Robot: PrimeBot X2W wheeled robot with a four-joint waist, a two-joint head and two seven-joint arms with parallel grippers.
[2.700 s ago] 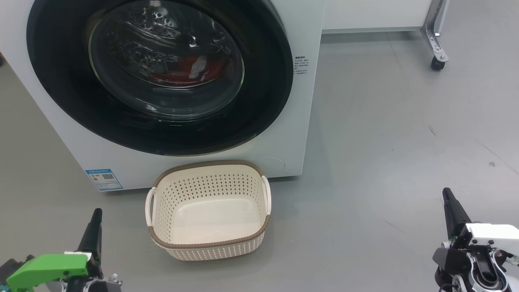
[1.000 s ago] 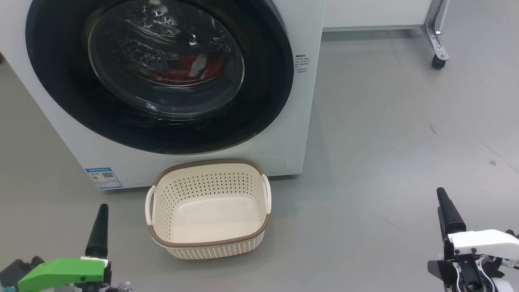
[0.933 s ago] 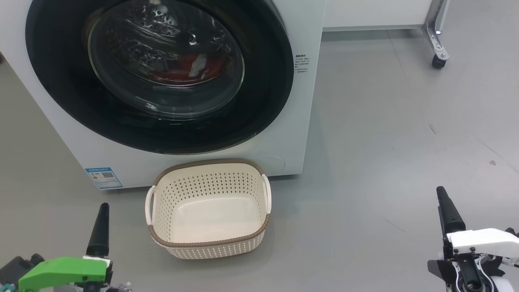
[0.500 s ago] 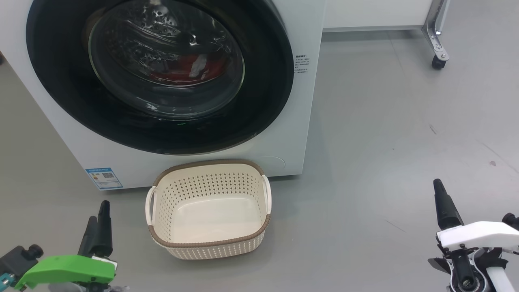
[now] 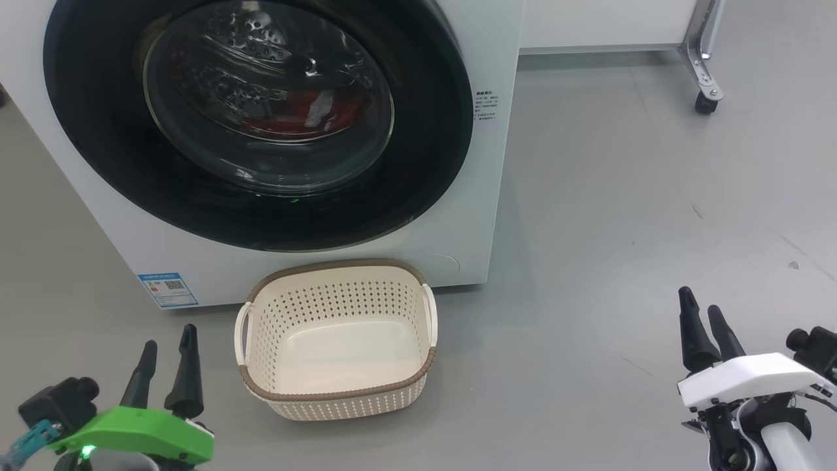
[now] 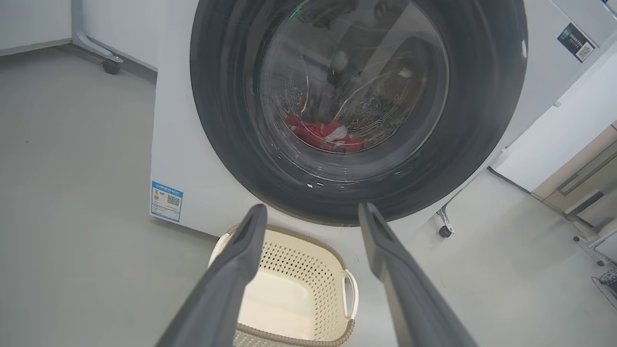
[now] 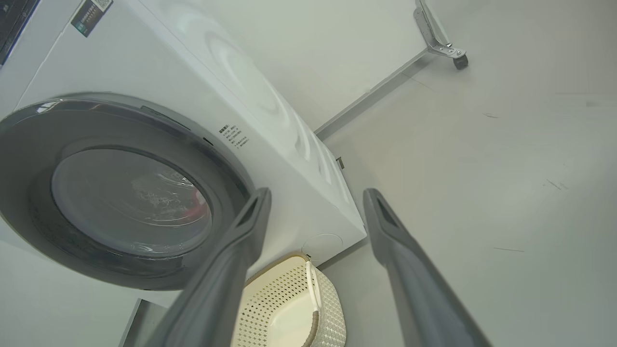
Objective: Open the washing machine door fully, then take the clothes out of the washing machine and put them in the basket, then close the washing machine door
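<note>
I am looking down from the head camera at the washing machine, a big white front-loader standing on a grey floor; the washing machine door, a wide glossy black ring around a bulging glass bowl, sits shut flat against the front. Through the glass I can see the perforated steel drum, and low in it lie the clothes, a bright red heap with a patch of white (the glass and its reflections blur the folds, so I cannot tell how many pieces there are).

The basket stands on the floor just before the machine's lower front, below the door; it is cream perforated plastic with a brown woven rim and a white handle on each side; its bare pale bottom is in plain sight. A small blue label sticker is on the machine's front, near its lower left corner, to the left of the basket.

The left gripper is at the lower left, near the basket's left handle but apart from it; its two dark fingers are spread with nothing between them. The right gripper is at the lower right, well apart from the basket, above bare floor; its fingers are likewise parted and hold nothing. A caster wheel on a metal leg stands at the far right.
</note>
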